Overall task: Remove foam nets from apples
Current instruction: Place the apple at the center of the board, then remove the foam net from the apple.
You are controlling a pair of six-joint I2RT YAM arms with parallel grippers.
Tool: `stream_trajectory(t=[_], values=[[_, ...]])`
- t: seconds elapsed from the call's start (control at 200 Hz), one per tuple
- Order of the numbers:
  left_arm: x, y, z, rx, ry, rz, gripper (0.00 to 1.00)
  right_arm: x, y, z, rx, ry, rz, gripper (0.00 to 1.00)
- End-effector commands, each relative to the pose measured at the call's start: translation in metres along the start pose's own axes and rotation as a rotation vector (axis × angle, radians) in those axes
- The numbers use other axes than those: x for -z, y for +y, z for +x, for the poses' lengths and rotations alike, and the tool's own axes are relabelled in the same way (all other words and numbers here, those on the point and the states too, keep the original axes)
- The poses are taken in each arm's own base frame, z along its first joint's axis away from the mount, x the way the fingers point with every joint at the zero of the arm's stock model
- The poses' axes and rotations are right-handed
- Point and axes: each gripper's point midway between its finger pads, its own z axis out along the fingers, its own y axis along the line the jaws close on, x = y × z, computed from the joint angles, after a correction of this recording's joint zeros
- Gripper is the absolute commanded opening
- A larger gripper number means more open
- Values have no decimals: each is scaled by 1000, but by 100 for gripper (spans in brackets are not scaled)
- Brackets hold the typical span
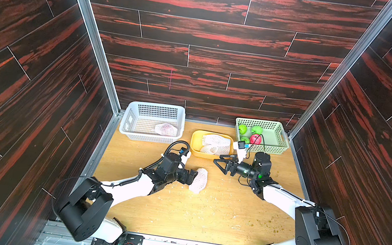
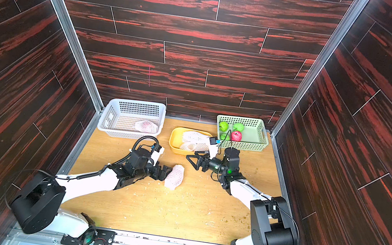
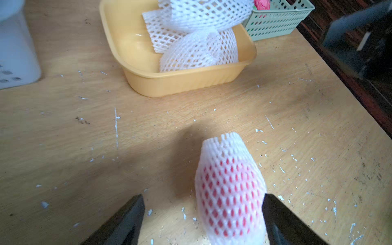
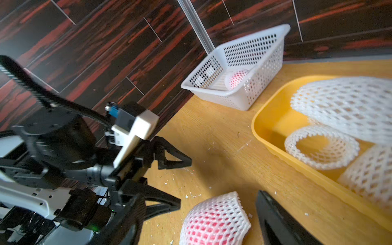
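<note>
A shallow yellow plastic tray stands on the pale wooden tabletop, holding a heap of empty white foam mesh nets; just beyond the tray sits a pale green perforated plastic basket, a bare red apple showing at its rim; short of the tray, apart from it, a netted red apple lies between the black fingers of the left pincer, spread wide; one finger is just beside the net, the other clear of it; white crumbs speckle the tabletop around the tray.
</note>
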Motion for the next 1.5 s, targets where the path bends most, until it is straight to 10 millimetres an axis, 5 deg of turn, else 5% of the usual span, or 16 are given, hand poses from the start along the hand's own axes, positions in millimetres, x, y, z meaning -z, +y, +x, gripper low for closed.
stream_trajectory(t=[0.0, 0.271, 0.556, 0.947, 1.162, 1.383, 1.493], values=[[12, 13, -3, 28, -37, -63, 90, -3, -10, 18, -100, 86, 96, 83], [-1, 21, 17, 46, 11, -53, 88, -2, -48, 72, -330, 206, 297, 79], [-14, 12, 28, 18, 61, 11, 84, -32, -40, 105, -455, 303, 201, 82], [-11, 16, 28, 3, 53, -11, 84, -68, -16, 111, -466, 323, 2, 85], [-11, 17, 29, 10, 50, -17, 84, -82, -25, 124, -498, 375, -2, 85], [-12, 20, 33, 11, 64, -27, 84, -87, -26, 128, -507, 392, -30, 68], [-11, 21, 32, 6, 59, -35, 83, -84, -22, 125, -486, 389, -30, 51]])
